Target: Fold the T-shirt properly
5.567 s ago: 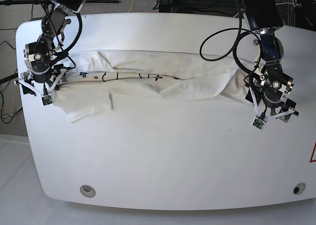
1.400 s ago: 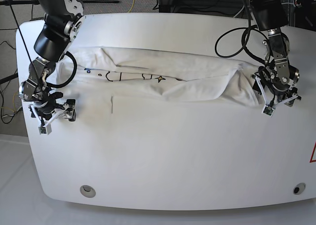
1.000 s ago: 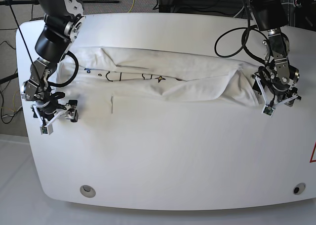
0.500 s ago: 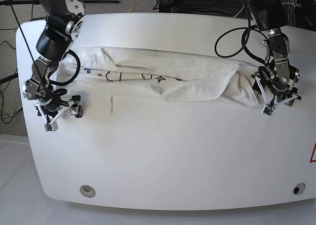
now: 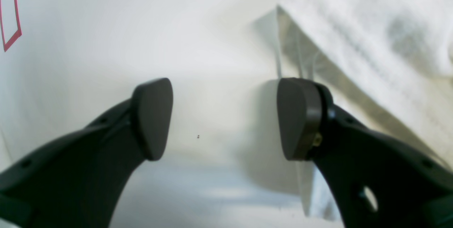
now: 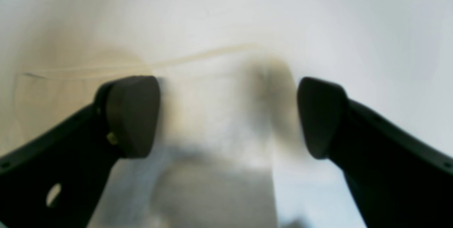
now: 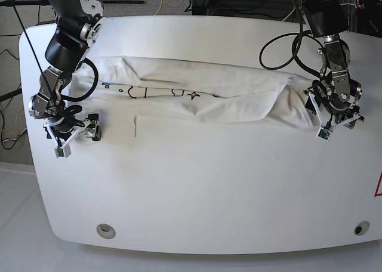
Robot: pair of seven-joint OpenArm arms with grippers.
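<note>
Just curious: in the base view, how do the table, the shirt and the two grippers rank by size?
1. Table
2. Shirt
3. Left gripper and right gripper: they look alike, so no ranking.

Bare table [image 7: 203, 182] gives free passage; the T-shirt [image 7: 203, 96] apparently blocks the far half.

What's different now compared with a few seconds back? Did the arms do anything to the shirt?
The right end effector let go of the T-shirt sleeve it held, came toward the table's near edge, then edged back toward the shirt, open. The sleeve now lies flat. The left end effector shifted slightly outward, open at the shirt's other end. The shirt remains a long folded band.
</note>
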